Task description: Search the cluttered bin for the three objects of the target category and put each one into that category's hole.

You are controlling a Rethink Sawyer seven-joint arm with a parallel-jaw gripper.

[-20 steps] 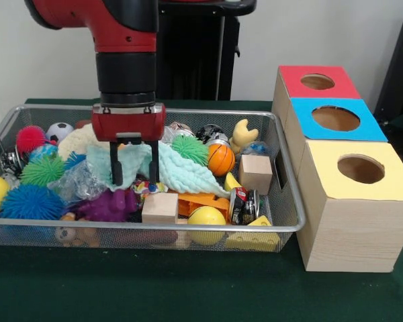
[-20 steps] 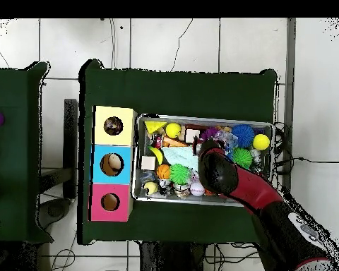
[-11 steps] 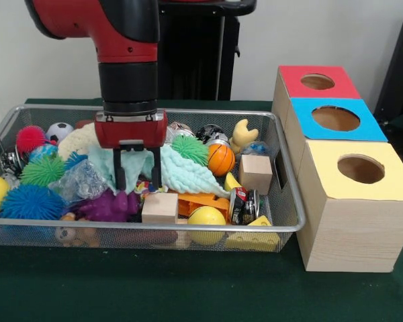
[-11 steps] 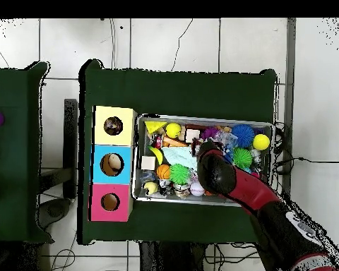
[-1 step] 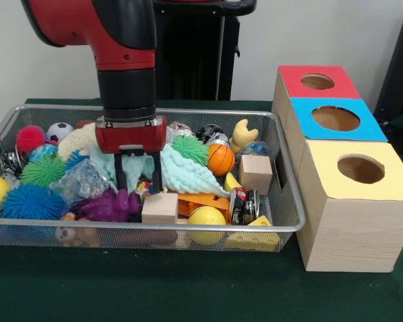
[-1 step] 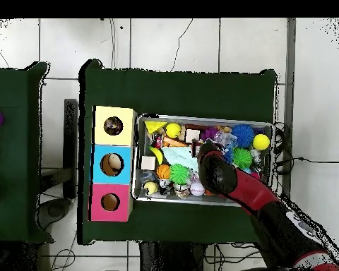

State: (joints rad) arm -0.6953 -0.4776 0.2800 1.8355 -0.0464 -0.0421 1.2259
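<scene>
My gripper (image 5: 140, 186) reaches down into the wire bin (image 5: 208, 111), its two black fingers open and straddling a fold of the mint cloth (image 5: 181, 171). Its tips sit just above a purple lumpy toy (image 5: 111, 204) and left of a wooden block (image 5: 160, 206). Around it lie an orange basketball (image 5: 221, 159), a green spiky ball (image 5: 190, 149), a yellow ball (image 5: 207, 218) and a second wooden block (image 5: 256, 172). In the overhead view the arm (image 6: 218, 173) hides the gripper over the bin's (image 6: 204, 118) middle.
Three boxes with round holes stand right of the bin: red (image 5: 295, 75) farthest, blue (image 5: 309, 107) in the middle, yellow (image 5: 322, 168) nearest. Blue (image 5: 30, 201), green (image 5: 41, 170) and pink (image 5: 30, 137) spiky balls crowd the bin's left end.
The gripper has shifted a little to the right and sunk lower into the clutter, staying astride the mint cloth. The bin's objects look unmoved.
</scene>
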